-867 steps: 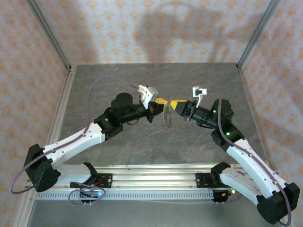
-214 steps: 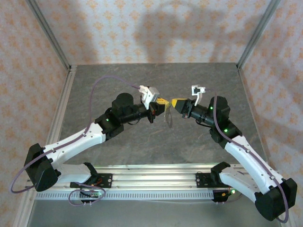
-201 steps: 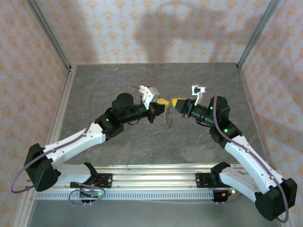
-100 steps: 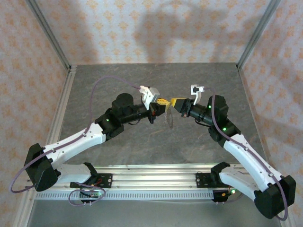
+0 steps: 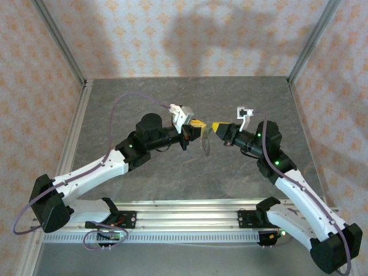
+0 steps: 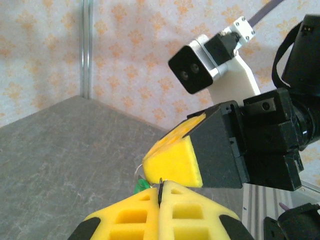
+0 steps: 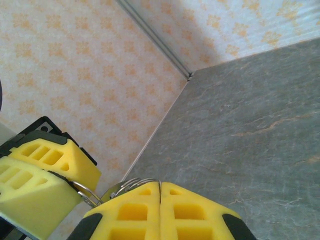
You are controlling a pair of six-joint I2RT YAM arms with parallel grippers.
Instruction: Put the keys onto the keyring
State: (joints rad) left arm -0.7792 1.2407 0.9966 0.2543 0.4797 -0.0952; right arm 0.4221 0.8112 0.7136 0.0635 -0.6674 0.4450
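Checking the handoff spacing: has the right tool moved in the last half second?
Yes. In the top view the right tool has drawn back slightly rightward, toward the table's right edge, away from the left tool.

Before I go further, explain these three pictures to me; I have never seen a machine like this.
Two white-and-black robot arms are mounted at the edge of a grey stone-patterned table. One picture looks down from above; the other two come from cameras on each wrist. Each arm ends in a yellow-padded pincer: left pincer, right pincer, both shut, tips nearly meeting in mid-air. A thin curved wire ring hangs between them, and a tiny green key head peeks beside the left tip. Which pincer pinches which, I cannot tell.
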